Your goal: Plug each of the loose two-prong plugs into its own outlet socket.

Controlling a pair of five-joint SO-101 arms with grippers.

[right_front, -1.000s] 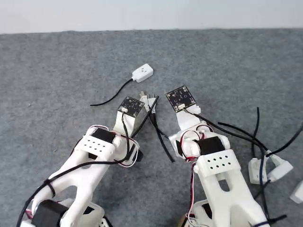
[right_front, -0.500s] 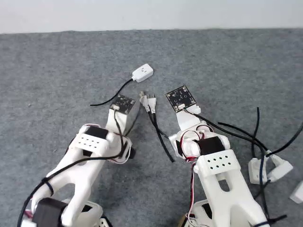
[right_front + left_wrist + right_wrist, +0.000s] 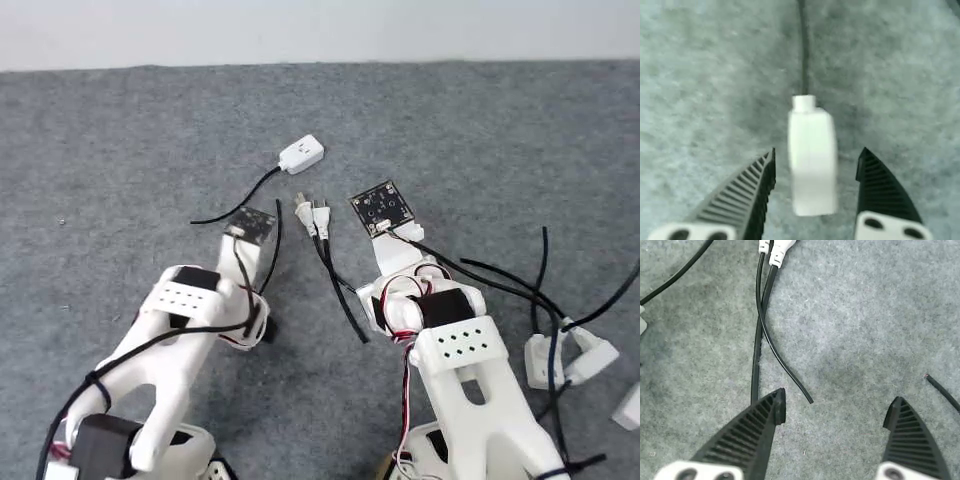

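Observation:
A white outlet socket (image 3: 302, 153) lies at the back of the grey carpet, its black cord (image 3: 235, 205) trailing left. In the left wrist view another white socket (image 3: 812, 160) appears between the fingers of my open left gripper (image 3: 817, 152); from above, that arm (image 3: 205, 300) hides it. Two white two-prong plugs (image 3: 310, 212) rest side by side between the arms, their black cords (image 3: 340, 290) running toward me. My right gripper (image 3: 839, 397) is open and holds nothing, hovering above these cords (image 3: 760, 325), with the plugs (image 3: 776, 247) ahead of it.
More white sockets (image 3: 560, 360) and tangled black cables (image 3: 520, 285) crowd the right side of the carpet, with another white piece (image 3: 628, 405) at the right edge. A loose cable end (image 3: 942, 390) lies near my right gripper. A pale wall runs along the back.
My left arm has swung left, away from the two plugs, and its view now faces a white socket. The right arm has stayed still.

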